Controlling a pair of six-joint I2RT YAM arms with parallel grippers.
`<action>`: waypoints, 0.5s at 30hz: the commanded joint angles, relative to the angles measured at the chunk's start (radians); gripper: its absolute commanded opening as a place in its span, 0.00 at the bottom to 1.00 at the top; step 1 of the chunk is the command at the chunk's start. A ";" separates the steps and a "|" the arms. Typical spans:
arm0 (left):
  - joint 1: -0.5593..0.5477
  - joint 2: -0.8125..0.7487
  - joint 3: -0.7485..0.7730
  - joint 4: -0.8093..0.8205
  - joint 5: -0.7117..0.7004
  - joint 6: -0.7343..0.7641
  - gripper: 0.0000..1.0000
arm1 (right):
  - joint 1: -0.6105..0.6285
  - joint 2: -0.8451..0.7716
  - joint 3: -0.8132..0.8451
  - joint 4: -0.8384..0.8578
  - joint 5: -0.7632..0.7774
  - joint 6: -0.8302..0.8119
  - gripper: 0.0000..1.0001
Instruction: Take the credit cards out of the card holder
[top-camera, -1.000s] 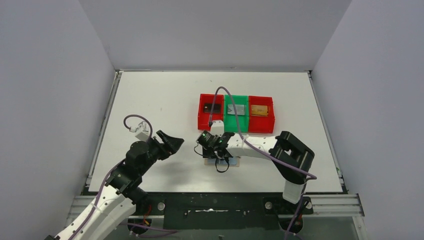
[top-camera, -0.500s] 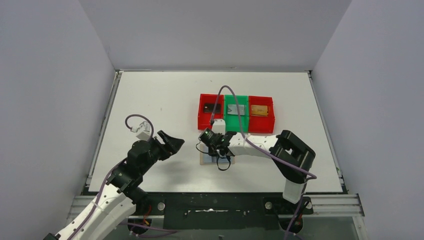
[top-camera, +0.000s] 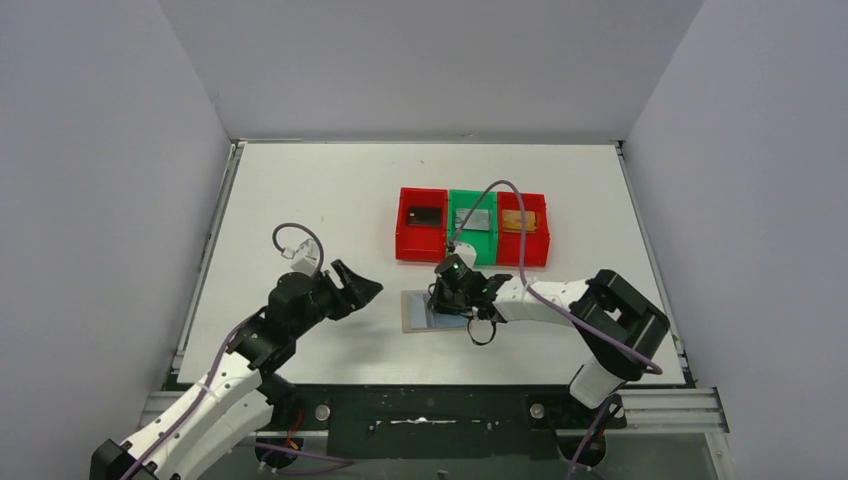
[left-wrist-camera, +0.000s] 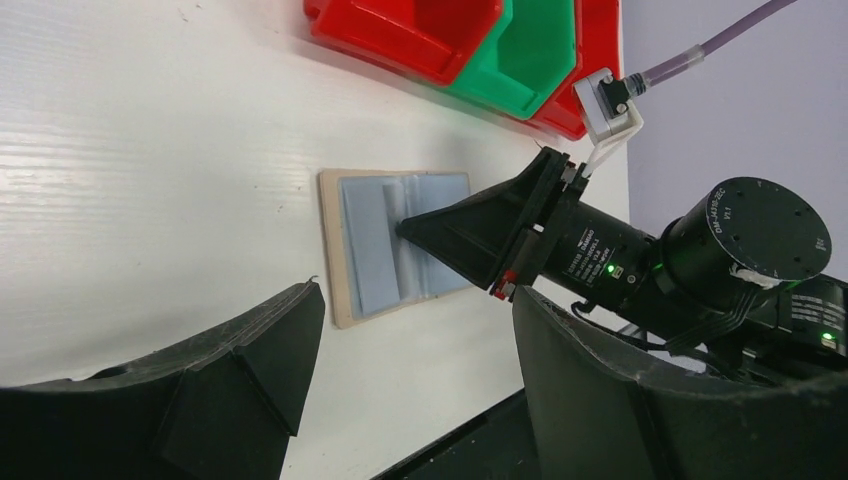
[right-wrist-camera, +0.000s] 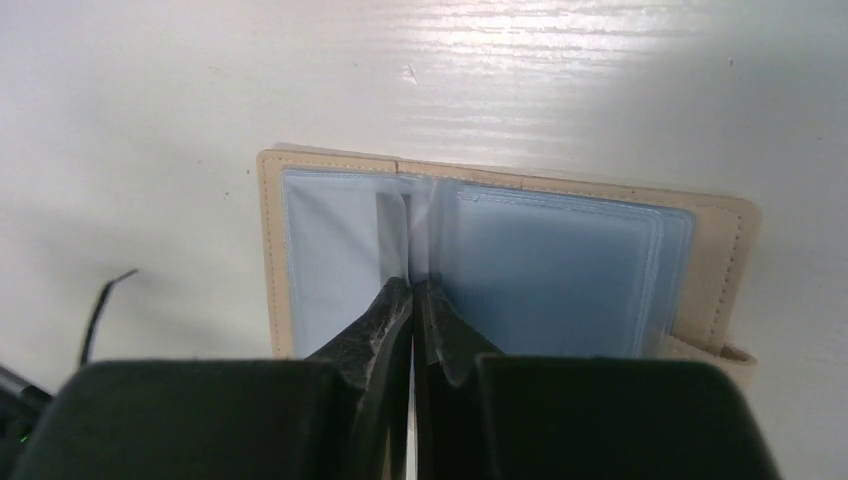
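The tan card holder (top-camera: 416, 312) (left-wrist-camera: 365, 240) (right-wrist-camera: 560, 270) lies open on the table, pale blue panels up. My right gripper (top-camera: 438, 300) (left-wrist-camera: 405, 228) (right-wrist-camera: 412, 284) is shut at its centre fold, pinching a thin pale inner leaf that stands on edge there. No card shows in the panels. Three credit cards lie in the trays: a dark one (top-camera: 425, 214), a grey one (top-camera: 478, 218) and a tan one (top-camera: 517, 220). My left gripper (top-camera: 365, 288) (left-wrist-camera: 415, 300) hangs open and holds nothing, just left of the holder.
A row of three trays stands behind the holder: red (top-camera: 419, 248) (left-wrist-camera: 400, 40), green (top-camera: 472, 196) (left-wrist-camera: 510, 70), red (top-camera: 526, 250). The right arm's purple cable (top-camera: 490, 190) arcs over the green tray. The table's near edge (top-camera: 430, 382) is close.
The right gripper has gone from open to shut at the holder's fold, and its arm has swung to the right. The left arm has crept forward toward the holder, still open.
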 joint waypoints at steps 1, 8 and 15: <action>0.005 0.039 -0.001 0.138 0.081 0.012 0.69 | -0.051 -0.086 -0.120 0.282 -0.170 0.035 0.00; 0.004 0.163 -0.002 0.227 0.196 0.028 0.69 | -0.090 -0.129 -0.223 0.461 -0.247 0.094 0.00; 0.002 0.234 -0.042 0.300 0.231 0.005 0.69 | -0.127 -0.149 -0.300 0.575 -0.291 0.138 0.00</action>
